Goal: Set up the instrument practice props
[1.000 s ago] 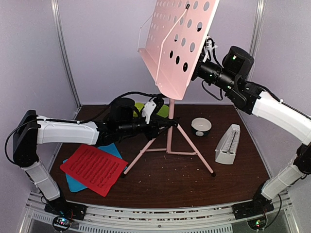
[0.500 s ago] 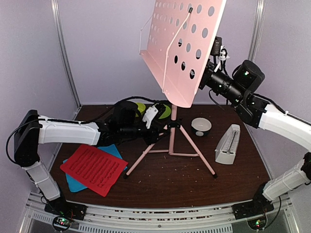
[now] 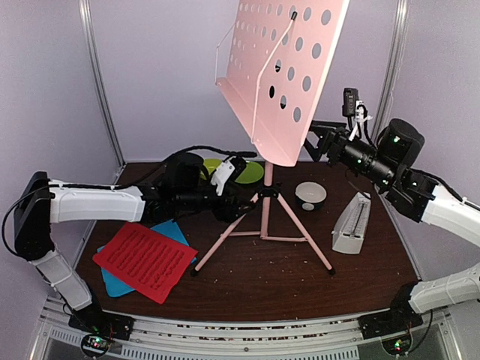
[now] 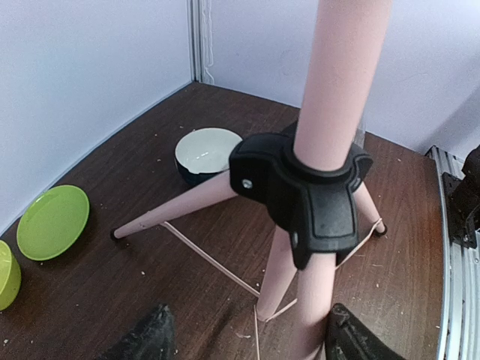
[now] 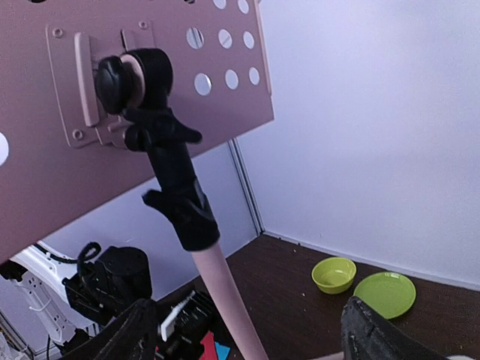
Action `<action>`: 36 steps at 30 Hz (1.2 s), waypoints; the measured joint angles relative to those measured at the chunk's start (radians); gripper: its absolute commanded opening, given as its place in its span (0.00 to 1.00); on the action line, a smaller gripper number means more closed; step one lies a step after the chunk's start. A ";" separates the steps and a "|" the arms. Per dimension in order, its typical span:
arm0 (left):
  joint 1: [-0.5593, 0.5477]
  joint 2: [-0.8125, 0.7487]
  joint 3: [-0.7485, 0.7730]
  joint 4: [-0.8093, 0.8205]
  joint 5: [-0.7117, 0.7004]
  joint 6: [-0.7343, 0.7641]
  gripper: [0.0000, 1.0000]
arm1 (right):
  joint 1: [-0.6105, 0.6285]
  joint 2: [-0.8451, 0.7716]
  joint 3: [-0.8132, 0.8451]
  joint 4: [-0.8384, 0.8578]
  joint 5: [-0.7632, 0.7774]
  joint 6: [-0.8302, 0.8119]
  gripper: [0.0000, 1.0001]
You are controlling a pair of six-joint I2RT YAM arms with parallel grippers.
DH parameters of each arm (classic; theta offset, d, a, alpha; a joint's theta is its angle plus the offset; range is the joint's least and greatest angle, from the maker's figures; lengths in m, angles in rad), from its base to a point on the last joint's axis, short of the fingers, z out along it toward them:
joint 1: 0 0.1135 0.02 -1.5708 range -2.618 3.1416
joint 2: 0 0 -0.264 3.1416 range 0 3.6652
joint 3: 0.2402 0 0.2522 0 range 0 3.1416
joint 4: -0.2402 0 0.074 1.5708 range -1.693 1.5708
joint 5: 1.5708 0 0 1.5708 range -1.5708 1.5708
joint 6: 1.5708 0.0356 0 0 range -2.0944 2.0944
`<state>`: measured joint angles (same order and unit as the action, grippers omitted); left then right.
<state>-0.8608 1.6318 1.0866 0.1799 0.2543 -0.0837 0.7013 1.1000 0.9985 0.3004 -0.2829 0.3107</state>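
Observation:
The pale pink music stand [image 3: 287, 71] stands upright on its tripod at mid-table, desk tilted high. My left gripper [image 3: 241, 199] is open at the black leg hub [image 4: 300, 187]. One pink leg [image 4: 313, 300] passes between its fingertips [image 4: 146, 341], close to the right one. My right gripper [image 3: 313, 141] is open behind the desk, a little apart from it. In the right wrist view [image 5: 247, 341] it faces the black tilt joint [image 5: 161, 150] and pole [image 5: 225, 292]. The red page [image 3: 144, 261] lies over a cyan page [image 3: 118, 283] at front left. The white metronome [image 3: 351, 223] stands at the right.
A small white-and-dark bowl [image 3: 310, 195] sits between the stand and the metronome. A lime-green plate [image 5: 384, 294] and bowl [image 5: 334, 274] sit at the back by the wall. The stand's legs [image 3: 300, 240] spread across the middle. Crumbs dot the brown tabletop [image 3: 262, 289].
Both grippers opened. The right one let go of the stand's desk and drew back to the right. The left eased back from the hub. The stand, earlier shifted right, stays put.

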 measured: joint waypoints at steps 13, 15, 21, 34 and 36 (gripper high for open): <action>0.071 -0.107 -0.123 -0.066 0.059 0.037 0.59 | 0.001 -0.143 -0.165 -0.450 0.076 0.011 0.71; 0.077 -0.105 -0.135 -0.080 0.059 0.038 0.59 | 0.002 -0.133 -0.189 -0.507 0.086 0.011 0.69; 0.081 -0.090 -0.135 -0.087 0.080 0.056 0.57 | 0.013 -0.092 -0.211 -0.594 0.106 0.010 0.62; 0.076 -0.074 -0.214 -0.071 0.116 0.071 0.42 | 0.016 -0.017 -0.223 -0.619 0.183 0.003 0.40; 0.056 -0.069 -0.214 -0.069 0.122 0.078 0.40 | 0.016 -0.017 -0.233 -0.610 0.198 0.002 0.39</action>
<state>-0.8047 1.5631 0.8730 0.1104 0.3763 -0.0059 0.7177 1.0832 0.7654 -0.3099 -0.0849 0.3122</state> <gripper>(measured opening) 0.424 0.412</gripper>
